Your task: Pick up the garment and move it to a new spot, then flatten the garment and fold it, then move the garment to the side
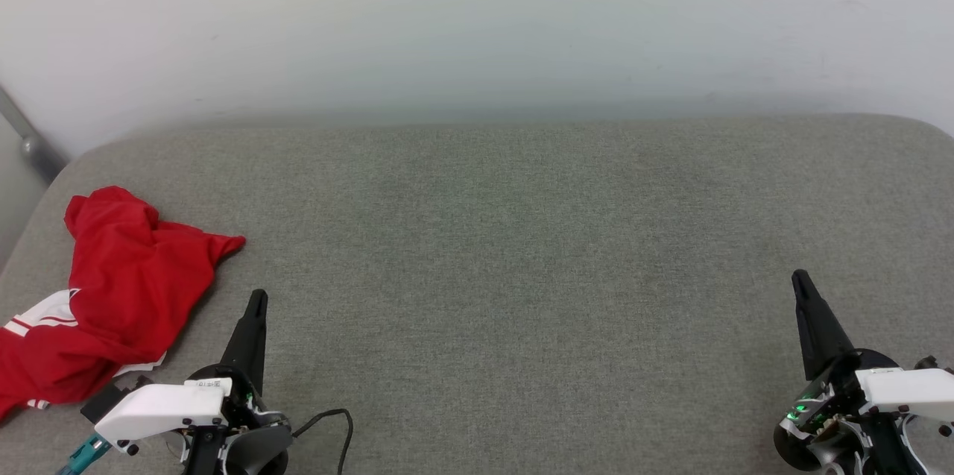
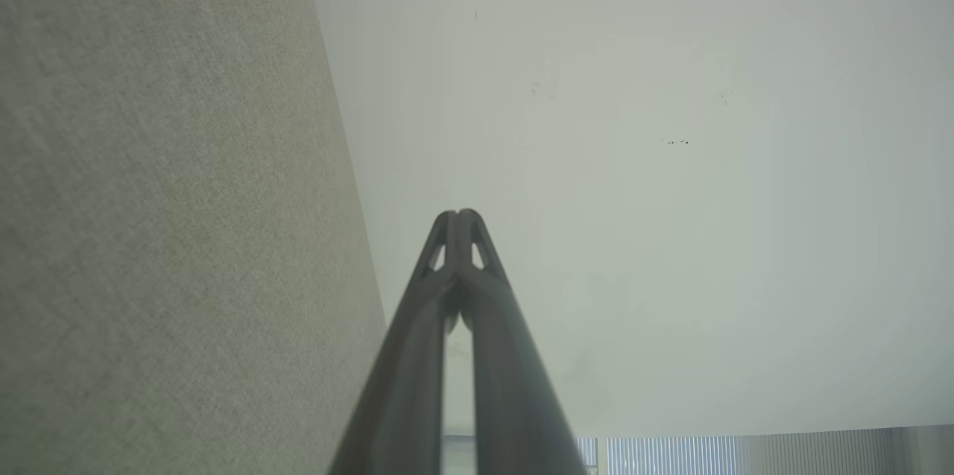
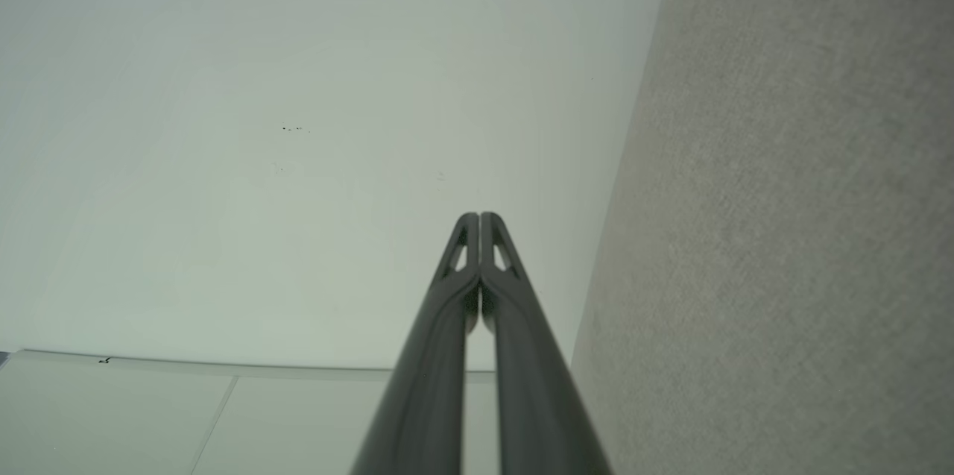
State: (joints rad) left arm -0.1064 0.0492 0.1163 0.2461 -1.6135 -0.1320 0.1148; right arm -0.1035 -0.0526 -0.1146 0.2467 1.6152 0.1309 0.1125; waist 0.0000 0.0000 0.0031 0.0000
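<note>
A: Lower left of the head view: left gripper point(image 1: 257, 297), fingers pressed together, nothing between them, tip pointing up the frame.
B: Same at lower right: right gripper point(image 1: 800, 279), closed on nothing, seen against the grey worktop point(image 1: 522, 236).
A: And the garment point(image 1: 127, 281)?
B: Crumpled at the left edge of the frame, on the worktop, just left of the left gripper, apart from its fingers. Mostly red, a white sleeve with red stripes peeking out low on the left.
A: Beyond that?
B: Pale wall point(image 1: 477, 27) across the top; black cable point(image 1: 332, 419) looping by the left wrist.
</note>
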